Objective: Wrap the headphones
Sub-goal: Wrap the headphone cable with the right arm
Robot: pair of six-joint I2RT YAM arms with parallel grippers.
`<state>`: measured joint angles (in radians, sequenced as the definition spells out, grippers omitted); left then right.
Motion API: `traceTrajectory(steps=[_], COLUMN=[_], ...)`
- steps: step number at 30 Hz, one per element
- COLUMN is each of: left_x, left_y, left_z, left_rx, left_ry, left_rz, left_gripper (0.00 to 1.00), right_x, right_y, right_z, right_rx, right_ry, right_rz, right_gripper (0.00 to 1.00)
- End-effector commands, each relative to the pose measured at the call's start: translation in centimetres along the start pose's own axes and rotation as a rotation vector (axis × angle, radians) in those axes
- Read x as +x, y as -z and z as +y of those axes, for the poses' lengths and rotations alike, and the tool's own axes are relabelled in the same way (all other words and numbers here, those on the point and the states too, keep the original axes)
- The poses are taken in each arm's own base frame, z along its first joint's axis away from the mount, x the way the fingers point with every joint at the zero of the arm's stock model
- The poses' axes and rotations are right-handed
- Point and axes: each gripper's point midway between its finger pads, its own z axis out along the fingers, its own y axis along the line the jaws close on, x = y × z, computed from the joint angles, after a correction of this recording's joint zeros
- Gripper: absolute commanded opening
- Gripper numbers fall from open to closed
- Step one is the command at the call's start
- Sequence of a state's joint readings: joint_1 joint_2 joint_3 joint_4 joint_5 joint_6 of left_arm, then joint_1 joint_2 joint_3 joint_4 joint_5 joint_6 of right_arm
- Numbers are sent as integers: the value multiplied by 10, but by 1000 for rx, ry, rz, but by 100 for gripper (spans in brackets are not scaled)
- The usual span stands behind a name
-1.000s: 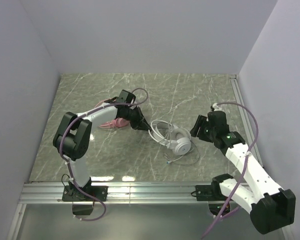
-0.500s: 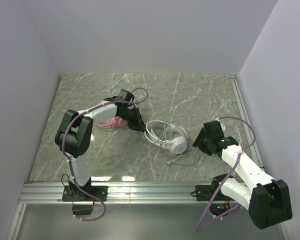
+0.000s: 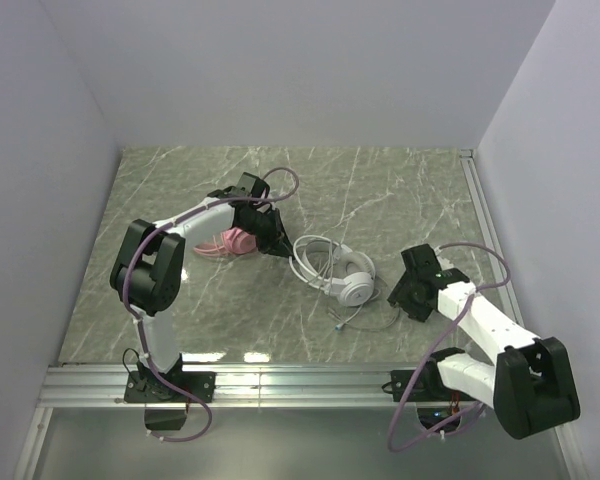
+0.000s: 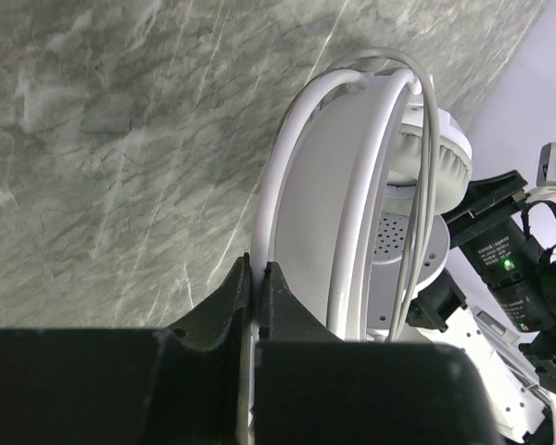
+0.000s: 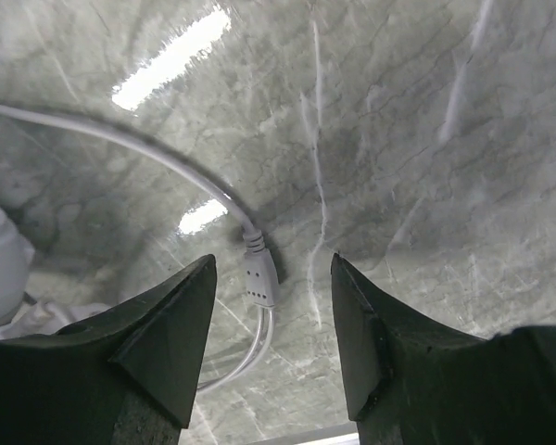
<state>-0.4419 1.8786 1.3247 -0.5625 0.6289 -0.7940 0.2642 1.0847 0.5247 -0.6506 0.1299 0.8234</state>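
Note:
The white headphones [image 3: 346, 277] lie mid-table, grey cushion [image 4: 433, 159] showing, with their thin cable [image 3: 366, 318] trailing toward the near edge. My left gripper [image 3: 279, 248] is shut on the white headband [image 4: 287, 176], which is pinched between its fingertips [image 4: 258, 274]. The pink headphones [image 3: 229, 241] lie just left of that gripper, partly hidden by the arm. My right gripper [image 3: 400, 296] is low over the table right of the white earcup. It stands open [image 5: 273, 267], with the cable's white inline piece [image 5: 260, 278] lying between its fingers and untouched.
A metal rail [image 3: 300, 382] runs along the table's near edge and another [image 3: 490, 240] along its right side. Pale walls enclose the left, back and right. My right arm's own purple cable [image 3: 480, 250] loops above the wrist.
My right gripper has come down and nearer, from beside the white earcup to low over the trailing cable, and narrowed a little. The left gripper has kept its hold and barely shifted.

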Motion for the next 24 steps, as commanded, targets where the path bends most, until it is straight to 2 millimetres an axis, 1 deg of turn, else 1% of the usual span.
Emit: traceTrajectory(steps=[1,3,5,6,8,9,11,12,14,15,17,18,19,22,23,24], left_x=[-17,-16,-15,-14,-15,-14,-14,-14,-12,-12,-11,-14,-14,-14,-15,-15], left_y=[8,7,7,6,7,7,6,6,5,5,2,3,1,-1,0,0], left_z=[-12,-11,-13,-11,-13,-11,-10,-11,-11,-12,-13,-10,-10,-13,-17,-15], left_rx=[15,19,30,29,32,30,23,23,14,9,-20,-63,-84,-104,-104,-119], left_ry=[-82,-88,-95,-94,-107,-112,-119,-134,-146,-158,-175,-183,-196,-219,-229,-227], left_rz=[-64,-58,-57,-53,-62,-62,-64,-66,-65,-71,-76,-98,-104,-108,-113,-115], left_gripper=[1,0,0,1,0,0,0,1,1,0,0,1,0,1,1,1], right_x=[2,6,8,7,5,0,-6,-15,-24,-33,-45,-55,-62,-80,-84,-91], right_y=[-3,-5,-8,-10,-13,-12,-11,-7,-4,1,6,14,19,39,46,56], right_z=[4,9,10,13,14,19,23,30,35,40,42,47,49,64,67,75], right_rx=[2,-11,-6,-16,-7,-16,-11,-23,-30,-35,-41,-53,-64,-123,-141,-167], right_ry=[-16,-10,-12,-14,-1,2,28,28,51,51,68,70,67,94,110,122], right_rz=[5,23,30,26,26,18,9,-5,-19,-38,-63,-81,-100,-154,-171,-187], right_gripper=[60,57,54,51,42,33,22,18,13,13,11,7,7,7,7,7])
